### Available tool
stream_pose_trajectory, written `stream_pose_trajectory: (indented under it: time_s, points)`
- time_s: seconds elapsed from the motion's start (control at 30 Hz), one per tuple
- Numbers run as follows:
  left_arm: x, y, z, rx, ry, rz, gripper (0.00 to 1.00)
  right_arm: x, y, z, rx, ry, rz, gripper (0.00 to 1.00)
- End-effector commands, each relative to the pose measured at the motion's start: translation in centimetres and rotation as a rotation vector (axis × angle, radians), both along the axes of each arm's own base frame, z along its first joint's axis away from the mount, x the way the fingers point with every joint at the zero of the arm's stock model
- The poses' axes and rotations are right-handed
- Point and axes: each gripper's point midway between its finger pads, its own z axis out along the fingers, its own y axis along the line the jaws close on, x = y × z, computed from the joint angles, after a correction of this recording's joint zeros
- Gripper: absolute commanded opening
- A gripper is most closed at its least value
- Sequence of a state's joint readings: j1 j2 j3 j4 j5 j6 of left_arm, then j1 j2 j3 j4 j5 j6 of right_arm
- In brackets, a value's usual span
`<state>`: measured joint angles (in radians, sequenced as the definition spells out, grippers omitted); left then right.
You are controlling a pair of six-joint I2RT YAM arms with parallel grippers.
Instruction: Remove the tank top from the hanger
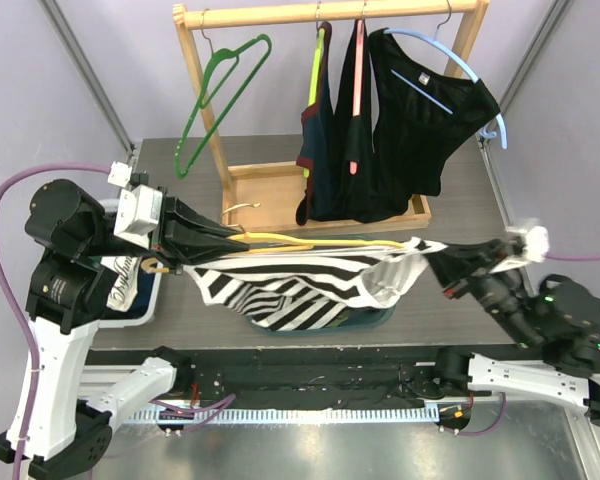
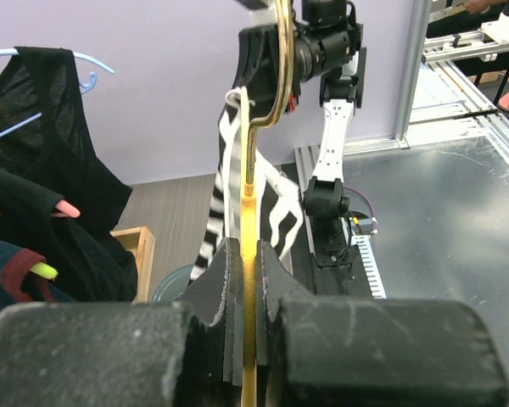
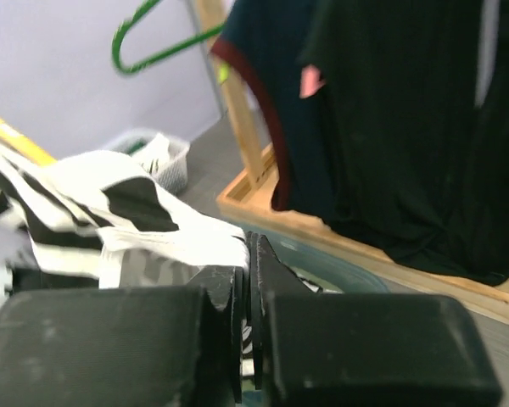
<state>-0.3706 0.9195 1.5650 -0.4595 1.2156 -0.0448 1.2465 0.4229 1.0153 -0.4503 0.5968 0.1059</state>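
A black-and-white striped tank top (image 1: pixel 300 290) hangs stretched between my two arms, over the middle of the table. It is draped on a yellow hanger (image 1: pixel 300 240) that lies nearly level. My left gripper (image 1: pixel 235 238) is shut on the hanger's middle; in the left wrist view the yellow bar (image 2: pixel 249 246) runs straight between the closed pads (image 2: pixel 276 280). My right gripper (image 1: pixel 435 262) is shut on the tank top's right edge. In the right wrist view the white fabric (image 3: pixel 153 212) bunches at the left side of the closed jaws of the right gripper (image 3: pixel 250 254).
A wooden rack (image 1: pixel 330 12) at the back carries a green hanger (image 1: pixel 215 90), dark garments (image 1: pixel 410 120) and a light blue hanger (image 1: pixel 450 60). Its base tray (image 1: pixel 270 190) sits behind the tank top. A teal bin (image 1: pixel 370 318) lies under the garment; a white basket (image 1: pixel 130 290) is at left.
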Motion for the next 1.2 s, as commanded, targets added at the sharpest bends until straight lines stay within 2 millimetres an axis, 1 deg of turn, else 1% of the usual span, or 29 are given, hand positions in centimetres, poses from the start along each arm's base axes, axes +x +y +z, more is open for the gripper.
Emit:
stream_pose_trajectory:
  time_s: [0.0,0.03,0.13,0.23,0.27,0.3,0.33,0.37,0.4,0.43,0.47,0.53,0.57,0.6,0.63,0.7,0.73,0.77,0.8,0.87,0.9,0.93,0.97,1.0,1.03,1.07,1.1,1.13,1.17]
  points:
    - [-0.5,0.2,1.2,-0.026,-0.071,-0.003,0.00,1.1,-6.9,0.9,0.194,0.033,-0.240,0.01]
    - [-0.4,0.2,1.2,-0.026,-0.069,-0.003,0.00,1.1,-7.7,0.6,0.217,0.044,-0.255,0.01]
    - [-0.3,0.2,1.3,-0.026,-0.068,-0.003,0.00,1.1,-7.3,-1.2,0.169,0.077,-0.259,0.01]
    - [-0.4,0.2,1.6,-0.029,-0.075,-0.002,0.00,1.1,-5.2,-2.7,0.088,0.107,-0.213,0.01]
    - [-0.3,0.2,1.6,-0.028,-0.072,-0.003,0.00,1.2,-3.8,-3.2,0.044,0.116,-0.189,0.01]
    - [-0.3,0.1,1.6,-0.029,-0.070,-0.002,0.00,1.3,-3.2,-3.3,0.021,0.118,-0.179,0.01]
    - [-0.2,0.1,1.6,-0.028,-0.070,-0.005,0.00,1.4,-2.5,-3.1,0.012,0.116,-0.171,0.01]
    - [0.0,0.1,1.5,-0.027,-0.067,-0.002,0.00,1.7,0.1,-3.0,-0.049,0.107,-0.129,0.01]
    - [0.3,-0.1,1.4,-0.025,-0.062,-0.002,0.00,1.8,1.2,-2.2,-0.040,0.091,-0.106,0.01]
    - [0.6,-0.1,1.2,-0.024,-0.056,0.002,0.00,2.0,2.4,-2.0,-0.052,0.086,-0.091,0.02]
    - [1.0,-0.2,1.0,-0.023,-0.055,0.012,0.00,2.2,4.4,-1.5,-0.082,0.078,-0.054,0.03]
    - [2.7,-0.4,0.7,-0.027,-0.054,0.075,0.00,2.6,6.4,-0.4,-0.077,0.063,-0.033,0.05]
    - [3.6,-0.4,0.4,-0.028,-0.040,0.113,0.00,2.9,6.7,0.6,-0.070,0.049,-0.043,0.05]
    - [5.4,-0.2,0.8,-0.045,-0.034,0.207,0.00,3.6,7.8,0.7,-0.080,0.049,-0.065,0.05]
    - [6.7,-0.1,0.8,-0.052,-0.017,0.265,0.00,4.2,7.6,1.1,-0.075,0.048,-0.108,0.03]
    - [8.5,0.5,1.5,-0.077,-0.008,0.377,0.00,5.3,7.2,1.8,-0.067,0.042,-0.196,0.02]
    - [10.1,1.1,1.7,-0.086,-0.004,0.459,0.00,5.5,7.1,1.9,-0.064,0.042,-0.215,0.02]
    - [10.7,1.4,1.9,-0.089,-0.005,0.495,0.00,5.6,7.0,1.9,-0.066,0.040,-0.224,0.02]
    - [11.0,1.6,1.9,-0.080,0.003,0.521,0.00,6.0,6.3,1.6,-0.073,0.050,-0.271,0.02]
    - [12.0,2.1,1.6,-0.075,0.017,0.586,0.00,6.4,5.5,0.8,-0.093,0.065,-0.327,0.02]
    - [12.3,2.2,0.8,-0.043,0.020,0.599,0.00,6.3,5.3,0.1,-0.125,0.074,-0.330,0.02]
    - [12.4,2.2,0.2,-0.026,0.027,0.605,0.00,6.0,5.7,-0.2,-0.126,0.084,-0.293,0.10]
    - [12.6,2.0,-0.5,-0.001,0.028,0.606,0.00,5.7,6.0,-0.8,-0.139,0.093,-0.263,0.19]
    - [12.5,1.9,-1.8,0.036,0.062,0.599,0.00,5.3,6.0,-1.8,-0.181,0.110,-0.241,0.31]
    - [12.3,1.5,-2.4,0.054,0.074,0.585,0.00,4.9,6.4,-2.1,-0.184,0.127,-0.203,0.44]
    - [12.3,1.4,-3.1,0.073,0.083,0.579,0.00,4.6,6.3,-2.4,-0.199,0.140,-0.190,0.46]
    - [12.1,1.3,-4.0,0.106,0.098,0.574,0.00,4.2,5.9,-3.2,-0.248,0.159,-0.176,0.47]
    - [11.9,1.2,-4.4,0.124,0.097,0.564,0.00,3.9,5.8,-3.2,-0.254,0.167,-0.159,0.50]
    - [11.7,1.1,-4.8,0.142,0.098,0.558,0.00,3.3,5.4,-2.4,-0.233,0.168,-0.128,0.53]
